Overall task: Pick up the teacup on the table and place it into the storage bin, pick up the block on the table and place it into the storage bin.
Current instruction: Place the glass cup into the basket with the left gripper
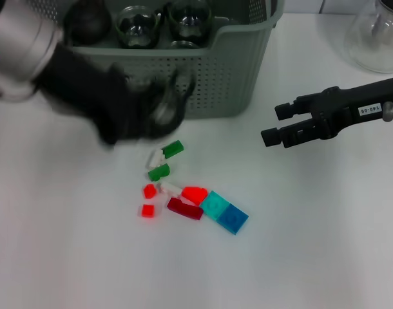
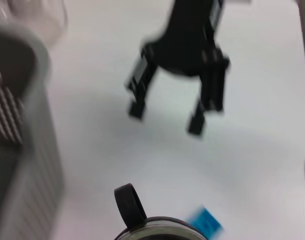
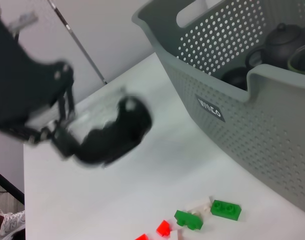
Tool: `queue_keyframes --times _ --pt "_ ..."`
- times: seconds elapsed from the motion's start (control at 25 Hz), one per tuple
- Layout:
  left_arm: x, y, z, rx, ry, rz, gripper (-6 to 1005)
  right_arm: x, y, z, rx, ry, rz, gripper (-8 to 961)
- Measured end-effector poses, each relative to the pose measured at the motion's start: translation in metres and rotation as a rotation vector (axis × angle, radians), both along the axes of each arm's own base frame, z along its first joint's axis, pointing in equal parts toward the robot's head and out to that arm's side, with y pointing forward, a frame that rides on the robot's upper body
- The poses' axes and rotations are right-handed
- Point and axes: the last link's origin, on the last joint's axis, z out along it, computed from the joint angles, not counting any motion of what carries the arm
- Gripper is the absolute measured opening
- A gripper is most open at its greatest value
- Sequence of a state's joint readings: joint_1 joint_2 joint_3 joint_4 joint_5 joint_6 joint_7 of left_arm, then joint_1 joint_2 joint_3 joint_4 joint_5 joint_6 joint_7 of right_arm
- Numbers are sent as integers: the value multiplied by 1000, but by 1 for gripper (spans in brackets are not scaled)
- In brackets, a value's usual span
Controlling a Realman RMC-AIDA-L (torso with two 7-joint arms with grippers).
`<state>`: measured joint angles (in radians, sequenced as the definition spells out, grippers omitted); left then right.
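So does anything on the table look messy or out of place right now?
Yes: the small blocks lie scattered in a loose heap on the table in front of the storage bin, some tipped over. Nothing looks spilled or broken.

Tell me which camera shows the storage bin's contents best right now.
Right wrist view: it looks over the storage bin rim at a dark teapot inside. Head view shows only the front with glass cups; left wrist view shows mostly the table, with the bin blurred at the edge.
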<state>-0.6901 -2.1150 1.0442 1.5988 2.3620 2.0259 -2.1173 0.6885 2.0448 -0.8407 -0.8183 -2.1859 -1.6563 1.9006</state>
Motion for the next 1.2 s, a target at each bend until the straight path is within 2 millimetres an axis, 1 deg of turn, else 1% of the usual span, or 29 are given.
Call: queue_keyframes --times 0.08,0.2,0.24,0.28,0.36,0.48,0.56,0.68,0.8,0.96,1.2 --pt "13 13 7 44 -43 -33 38 0 0 0 1 0 1 909" --pt "30 43 26 160 -118 -57 38 0 0 0 1 0 2 908" --pt "34 57 31 210 -130 -50 38 0 1 0 3 1 1 908" --pt "34 61 32 225 -132 -46 38 0 1 1 6 3 -1 908" --pt "34 87 34 310 -128 4 38 0 1 1 9 6 -5 908" --pt "32 119 26 400 -98 89 38 0 2 2 13 7 -15 908" --pt "30 137 19 459 -55 140 38 1 2 4 14 5 -22 907" --pt "25 160 5 551 73 190 37 1 3 5 15 4 -27 907" --pt "22 171 -9 596 160 190 37 0 4 5 16 4 -26 907" --pt "16 180 -25 628 209 183 37 0 5 6 18 3 -26 906" --pt "2 182 -41 636 246 178 37 0 5 6 23 6 -29 906"
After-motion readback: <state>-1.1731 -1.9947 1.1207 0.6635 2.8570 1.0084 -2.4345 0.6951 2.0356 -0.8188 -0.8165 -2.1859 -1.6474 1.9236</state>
